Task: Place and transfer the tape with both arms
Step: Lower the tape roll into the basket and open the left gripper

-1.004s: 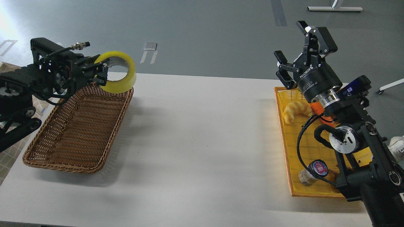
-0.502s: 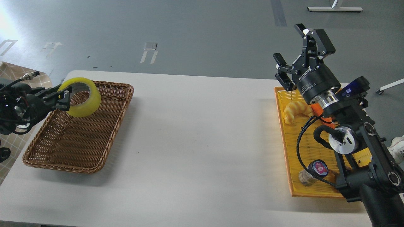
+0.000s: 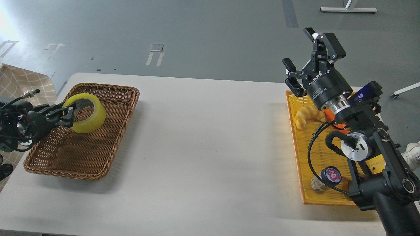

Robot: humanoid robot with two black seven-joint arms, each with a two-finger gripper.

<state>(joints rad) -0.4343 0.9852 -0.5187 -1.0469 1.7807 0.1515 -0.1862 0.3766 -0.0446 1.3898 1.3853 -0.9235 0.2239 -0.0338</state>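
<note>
The yellow tape roll (image 3: 89,115) is over the far part of the brown wicker basket (image 3: 108,144) at the left. My left gripper (image 3: 67,114) comes in from the left edge and is shut on the roll's left wall, with a finger through its hole. Whether the roll rests on the basket floor, I cannot tell. My right gripper (image 3: 306,59) is open and empty, raised above the far end of the orange tray (image 3: 303,170) at the right, fingers pointing up and away.
The orange tray holds a croissant (image 3: 306,114), an orange item partly hidden by my right arm, and a small jar with a dark round lid (image 3: 328,177). A white table (image 3: 210,147) lies between basket and tray. A checkered cloth (image 3: 19,83) shows at far left.
My left gripper has carried the tape leftward and down from above the basket's far right corner into the basket. My right gripper has stayed almost still.
</note>
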